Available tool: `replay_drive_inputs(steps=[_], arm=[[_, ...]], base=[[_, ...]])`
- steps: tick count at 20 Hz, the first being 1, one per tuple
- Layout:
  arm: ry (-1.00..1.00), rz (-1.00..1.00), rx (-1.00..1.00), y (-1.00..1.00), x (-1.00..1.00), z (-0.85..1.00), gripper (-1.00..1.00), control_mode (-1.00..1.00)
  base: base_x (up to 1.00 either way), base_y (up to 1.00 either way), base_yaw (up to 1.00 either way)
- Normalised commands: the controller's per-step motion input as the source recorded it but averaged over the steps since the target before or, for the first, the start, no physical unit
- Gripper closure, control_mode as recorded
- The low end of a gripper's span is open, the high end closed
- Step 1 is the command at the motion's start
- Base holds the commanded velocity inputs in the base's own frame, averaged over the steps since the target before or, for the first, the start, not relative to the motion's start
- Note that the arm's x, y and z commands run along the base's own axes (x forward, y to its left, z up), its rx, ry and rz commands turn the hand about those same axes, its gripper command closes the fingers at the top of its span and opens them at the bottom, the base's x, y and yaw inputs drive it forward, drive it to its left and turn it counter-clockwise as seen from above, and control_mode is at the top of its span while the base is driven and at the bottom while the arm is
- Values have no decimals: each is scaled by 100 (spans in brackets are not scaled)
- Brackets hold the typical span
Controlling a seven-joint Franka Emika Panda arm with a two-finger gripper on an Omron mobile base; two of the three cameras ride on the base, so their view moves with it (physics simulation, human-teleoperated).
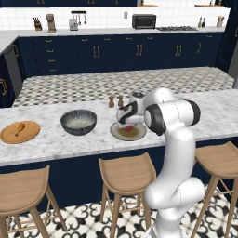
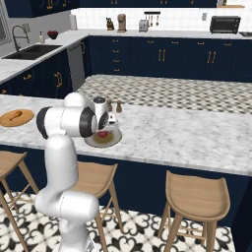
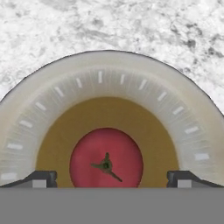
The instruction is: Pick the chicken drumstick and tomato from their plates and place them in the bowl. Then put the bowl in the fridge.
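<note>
Presently, one gripper [image 3: 112, 177] hangs directly above the grey-rimmed plate [image 3: 144, 83], its two finger tips [image 3: 41, 178] spread wide apart, one on each side of the tomato [image 3: 106, 157], gripping nothing. Whether the tips touch the plate cannot be told.

One tomato counted: it sits at the brown centre of the grey-rimmed plate, green stem upward. It also shows as a red spot on that plate [image 1: 116, 135] in the left base view, under the hand.

Two plates counted on the marble counter [image 1: 218, 116]: the grey-rimmed one, and one orange-tan wooden plate [image 1: 28, 135] well to its left.

One chicken drumstick [image 1: 19, 128] lies on the wooden plate.

One bowl [image 1: 78, 122], dark and speckled with a paler inside, stands between the two plates, apart from both.

Two small shakers [image 1: 115, 101] stand side by side just behind the grey-rimmed plate.

Three wooden stools [image 1: 126, 173] stand along the near side of the counter.
</note>
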Motion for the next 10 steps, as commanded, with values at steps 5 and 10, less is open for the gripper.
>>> replay_drive_inputs(steps=[5, 10], arm=[[2, 0, 0, 10, 0, -15, -100, -100], [0, 1, 0, 0, 0, -6, -100, -100]], base=[[0, 0, 0], [0, 0, 0]])
